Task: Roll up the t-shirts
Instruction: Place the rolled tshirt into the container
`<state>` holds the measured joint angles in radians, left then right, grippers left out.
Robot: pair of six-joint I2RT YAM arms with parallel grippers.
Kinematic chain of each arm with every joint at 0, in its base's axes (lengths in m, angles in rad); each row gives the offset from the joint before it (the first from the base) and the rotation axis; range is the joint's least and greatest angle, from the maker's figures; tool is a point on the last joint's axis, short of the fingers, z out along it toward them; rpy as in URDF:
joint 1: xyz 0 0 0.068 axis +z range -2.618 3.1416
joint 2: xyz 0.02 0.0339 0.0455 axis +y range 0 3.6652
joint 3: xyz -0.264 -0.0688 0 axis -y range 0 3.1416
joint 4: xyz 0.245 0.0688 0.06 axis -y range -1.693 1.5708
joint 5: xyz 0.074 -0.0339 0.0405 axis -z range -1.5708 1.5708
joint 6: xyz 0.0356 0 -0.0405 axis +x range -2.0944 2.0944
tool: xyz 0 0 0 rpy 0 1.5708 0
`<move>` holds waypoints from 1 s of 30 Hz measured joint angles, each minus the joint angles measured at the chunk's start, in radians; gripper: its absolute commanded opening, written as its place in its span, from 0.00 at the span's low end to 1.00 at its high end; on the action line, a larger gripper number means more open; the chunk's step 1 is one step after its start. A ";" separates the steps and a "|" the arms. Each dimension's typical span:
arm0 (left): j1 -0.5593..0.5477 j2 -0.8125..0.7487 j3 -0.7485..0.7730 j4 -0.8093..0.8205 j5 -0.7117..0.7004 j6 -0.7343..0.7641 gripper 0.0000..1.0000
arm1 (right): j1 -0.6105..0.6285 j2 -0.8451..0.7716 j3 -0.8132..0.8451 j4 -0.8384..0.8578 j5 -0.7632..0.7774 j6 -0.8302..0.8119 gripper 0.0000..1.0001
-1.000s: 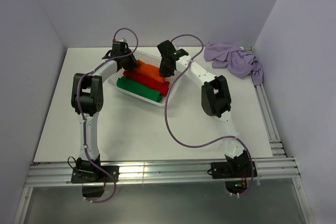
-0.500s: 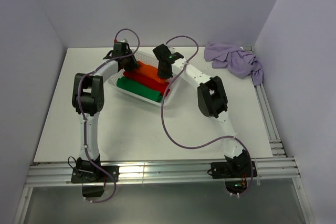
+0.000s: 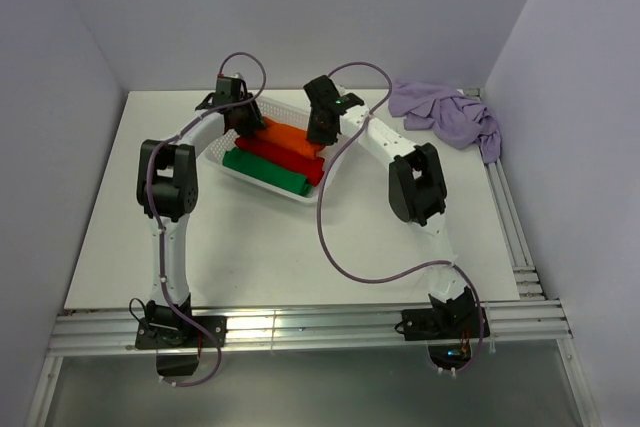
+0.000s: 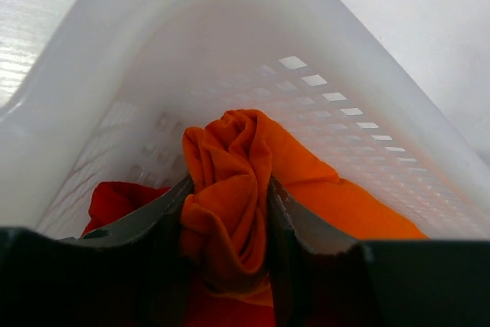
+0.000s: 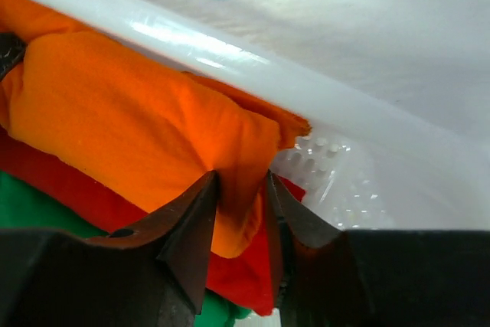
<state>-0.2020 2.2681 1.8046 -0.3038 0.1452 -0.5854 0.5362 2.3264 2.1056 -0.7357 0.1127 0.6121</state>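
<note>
A white perforated plastic basket (image 3: 283,105) is sitting on a flat white table (image 3: 260,237), toward its far edge. A rolled red cloth (image 3: 290,155) and a rolled green cloth (image 3: 262,171) are lying side by side inside the basket, the green roll occupying the near side. Silver aluminium rails (image 3: 300,325) are bordering the table's near edge.

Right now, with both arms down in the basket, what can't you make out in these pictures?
- Overhead view: both ends of the orange shirt sit under the left gripper and right gripper.
- Right wrist view: the green roll is cut off by the frame's edge.
- The lilac shirt shows overhead only, too bunched to tell how it lies; neither wrist view shows it.
</note>
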 measured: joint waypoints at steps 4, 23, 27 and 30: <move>0.003 0.000 0.018 -0.033 0.000 0.000 0.43 | -0.018 -0.015 0.002 -0.014 -0.010 0.000 0.44; 0.004 0.000 0.019 -0.042 0.000 0.000 0.41 | -0.027 -0.050 0.003 0.064 -0.219 0.009 0.36; 0.004 0.000 0.019 -0.042 0.000 0.000 0.40 | -0.024 -0.038 0.004 0.073 -0.242 0.011 0.32; 0.004 0.001 0.019 -0.043 0.000 0.000 0.40 | -0.022 -0.023 -0.005 0.081 -0.253 0.014 0.29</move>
<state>-0.1978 2.2688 1.8236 -0.3466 0.1455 -0.5854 0.5144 2.3035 2.1006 -0.6548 -0.1402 0.6266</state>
